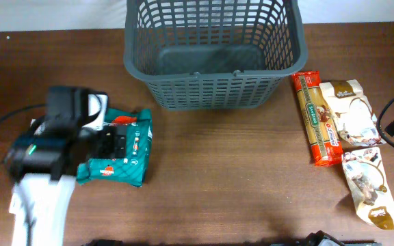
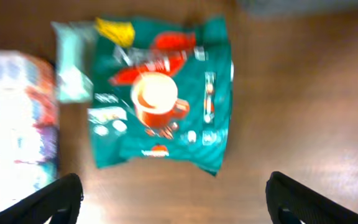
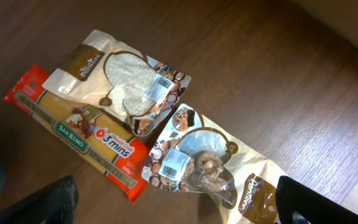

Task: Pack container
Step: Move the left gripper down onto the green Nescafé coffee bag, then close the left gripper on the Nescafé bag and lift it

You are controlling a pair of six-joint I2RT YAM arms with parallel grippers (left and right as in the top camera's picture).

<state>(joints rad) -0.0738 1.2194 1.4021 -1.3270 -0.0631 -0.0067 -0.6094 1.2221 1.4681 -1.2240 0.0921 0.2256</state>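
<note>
The dark grey lattice basket (image 1: 211, 89) stands at the back middle of the table and looks empty. A teal coffee packet (image 1: 127, 156) lies flat at the left; it also shows in the left wrist view (image 2: 160, 93). My left gripper (image 2: 176, 202) is open and empty, hovering above the packet's near edge. My right gripper (image 3: 179, 208) is open and empty above a brown mushroom pouch (image 3: 201, 165) at the right. Beside that pouch lie a red spaghetti pack (image 3: 86, 134) and a beige grain pouch (image 3: 120, 78).
In the overhead view the spaghetti pack (image 1: 317, 119), the grain pouch (image 1: 351, 113) and the mushroom pouch (image 1: 368, 188) lie right of the basket. A pale green packet (image 2: 73, 62) and a white, red and blue packet (image 2: 20, 124) lie beside the teal packet. The left arm (image 1: 46, 150) covers them from above.
</note>
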